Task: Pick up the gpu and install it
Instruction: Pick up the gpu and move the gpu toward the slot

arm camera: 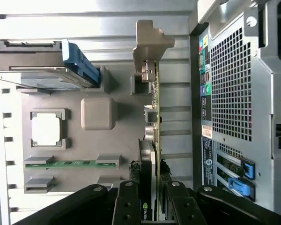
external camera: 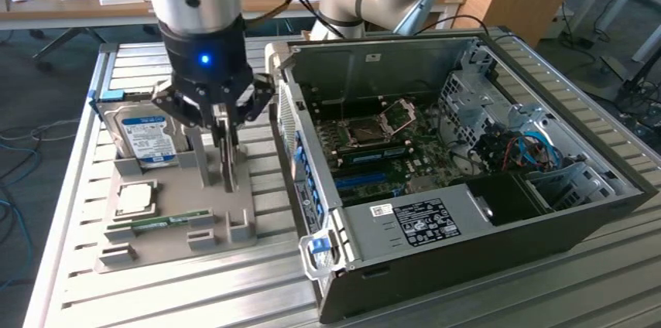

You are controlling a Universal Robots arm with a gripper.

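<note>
Gpu [arm camera: 155, 98] hangs on edge from the pincer, out of its holder above the grey tray [external camera: 243, 223]. It is just beside the open computer case [external camera: 578, 212] on the slatted surface [external camera: 155, 289], with its silvery bracket [arm camera: 149, 40] at the end away from the pincer [arm camera: 151, 190].

Pincer: narrow, one finger on each face of the board, gripping the gpu.

Step in hand: the pick-up. The card has left its holder.

Judgement: carrying it over calls for keeping the board upright and the bracket clear of the case wall.

Writing:
- The hard drive [external camera: 145, 138] has a blue-and-white label, with text too small to read.
- The white label [external camera: 422, 222] inside the case is also unreadable.
- A small green mark on the card near the fingers is the NVIDIA logo.
</note>
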